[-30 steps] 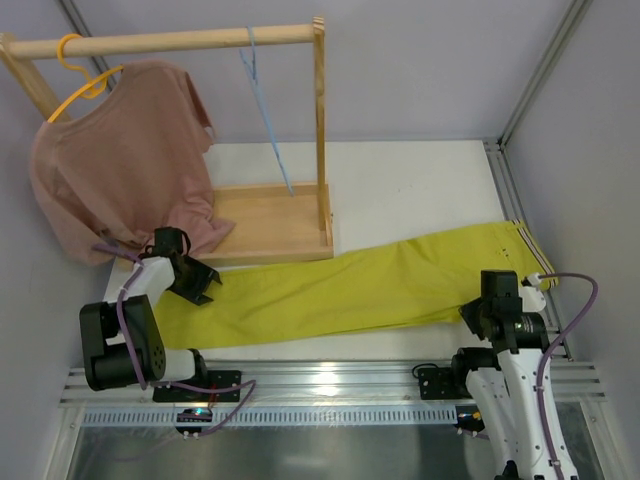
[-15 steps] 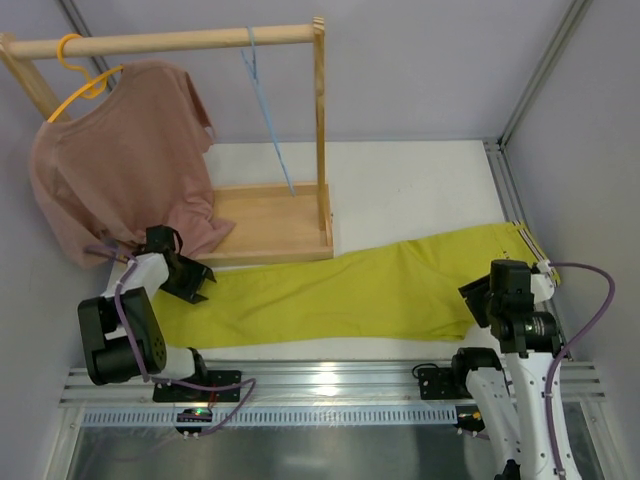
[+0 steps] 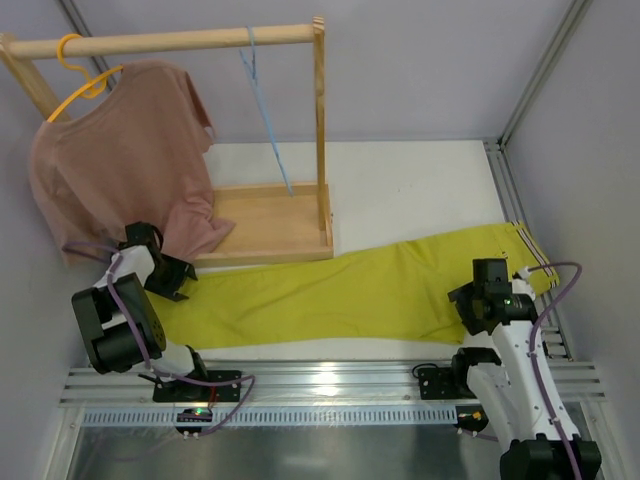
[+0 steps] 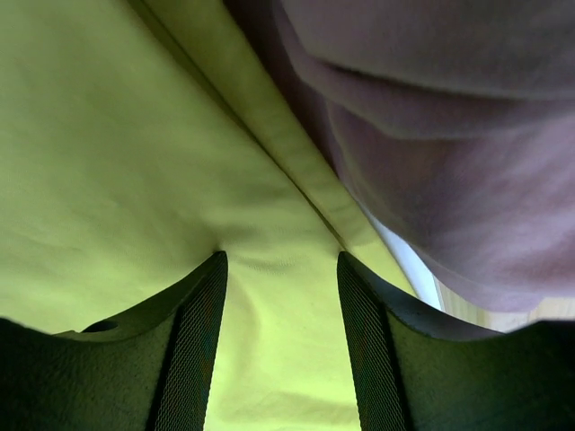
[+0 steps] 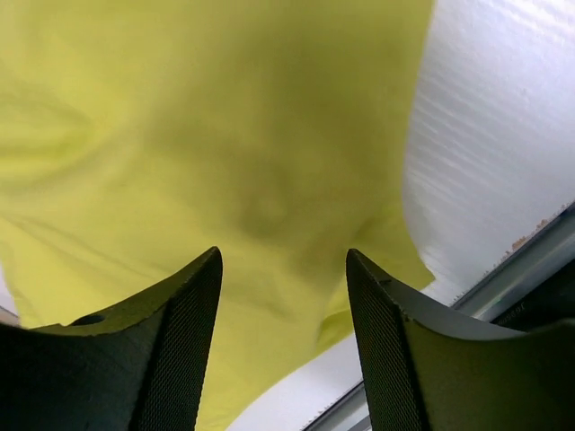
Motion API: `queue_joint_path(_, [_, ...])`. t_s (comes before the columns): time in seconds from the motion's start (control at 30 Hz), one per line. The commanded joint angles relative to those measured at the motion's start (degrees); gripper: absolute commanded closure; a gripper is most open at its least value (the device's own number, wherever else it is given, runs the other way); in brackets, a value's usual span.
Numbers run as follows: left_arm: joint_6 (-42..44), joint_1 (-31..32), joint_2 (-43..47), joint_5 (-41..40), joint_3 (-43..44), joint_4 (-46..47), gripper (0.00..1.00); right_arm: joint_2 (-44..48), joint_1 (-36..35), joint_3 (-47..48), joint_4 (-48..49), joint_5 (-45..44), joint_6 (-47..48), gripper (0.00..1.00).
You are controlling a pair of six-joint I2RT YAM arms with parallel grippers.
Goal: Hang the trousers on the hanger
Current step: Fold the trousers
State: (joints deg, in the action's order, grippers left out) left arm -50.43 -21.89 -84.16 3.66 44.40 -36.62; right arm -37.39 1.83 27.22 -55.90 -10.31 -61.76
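The trousers (image 3: 340,290) lie flat across the white table, yellow-green, with the striped waistband at the right. The light-blue hanger (image 3: 266,115) hangs by its hook from the wooden rail, apart from both arms. My left gripper (image 3: 172,282) is low over the leg end at the left. In the left wrist view the left gripper (image 4: 280,265) is open, its tips down on the trousers (image 4: 135,162), with nothing pinched. My right gripper (image 3: 470,308) is over the waist end; in the right wrist view the right gripper (image 5: 283,260) is open above the trousers (image 5: 225,135).
A dusty-pink T-shirt (image 3: 120,160) on a yellow hanger (image 3: 80,75) droops right beside my left gripper and fills the pink shirt (image 4: 449,135) corner of its view. The wooden rack (image 3: 170,42) stands on its base tray (image 3: 270,225). A metal rail (image 5: 530,260) edges the table.
My right gripper has opened and let go of the waist end, then shifted a little left. My left gripper has slid left toward the pink shirt.
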Motion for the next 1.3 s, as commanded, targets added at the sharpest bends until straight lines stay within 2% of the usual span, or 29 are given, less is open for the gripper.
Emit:
queue_joint_path(0.0, [3.2,-1.4,-1.0,-7.3,1.3,-1.7,0.46,-6.1,-0.1,10.1,3.7,-5.9,6.1,0.39])
queue_joint_path(0.03, [3.2,-1.4,-1.1,-7.5,1.4,-1.9,0.46,-8.0,-0.1,13.3,5.2,-4.5,11.9,0.39])
queue_joint_path(0.17, [3.1,-1.6,-1.8,-7.8,1.2,-2.1,0.46,-14.6,-0.1,17.2,17.9,8.3,22.6,0.38])
queue_joint_path(0.2, [3.1,-1.6,-2.1,-7.7,1.1,-2.1,0.46,-19.6,-0.2,18.7,17.9,9.6,23.7,0.38])
queue_joint_path(0.3, [3.0,-1.6,-2.5,-8.3,0.8,-2.1,0.46,-29.7,-0.2,28.6,11.4,1.6,20.8,0.38])
queue_joint_path(0.37, [2.8,-1.7,-2.7,-8.7,0.7,-2.2,0.46,-34.6,-0.2,31.9,7.1,-0.4,16.9,0.38])
queue_joint_path(0.5, [2.3,-1.9,-3.6,-9.5,0.8,-2.2,0.46,-42.5,-1.3,34.4,11.0,4.5,14.9,0.40])
queue_joint_path(0.63, [2.3,-2.7,-4.1,-10.9,0.8,-2.7,0.46,-48.6,-1.2,35.4,12.7,-0.3,11.5,0.42])
queue_joint_path(0.73, [2.5,-4.4,-5.5,-11.2,0.9,-3.1,0.46,-56.3,0.4,37.5,10.6,-4.3,10.3,0.42])
queue_joint_path(0.87, [2.9,-6.8,-7.9,-10.6,1.4,-3.2,0.46,-60.3,7.3,37.0,12.0,-4.4,8.2,0.42])
queue_joint_path(1.13, [2.5,-7.6,-7.6,-12.1,1.9,-3.0,0.46,-62.9,16.4,33.9,16.3,-4.4,6.8,0.42])
queue_joint_path(1.27, [2.4,-7.7,-8.3,-12.1,2.3,-3.4,0.47,-63.2,19.0,35.2,20.1,0.7,14.7,0.42])
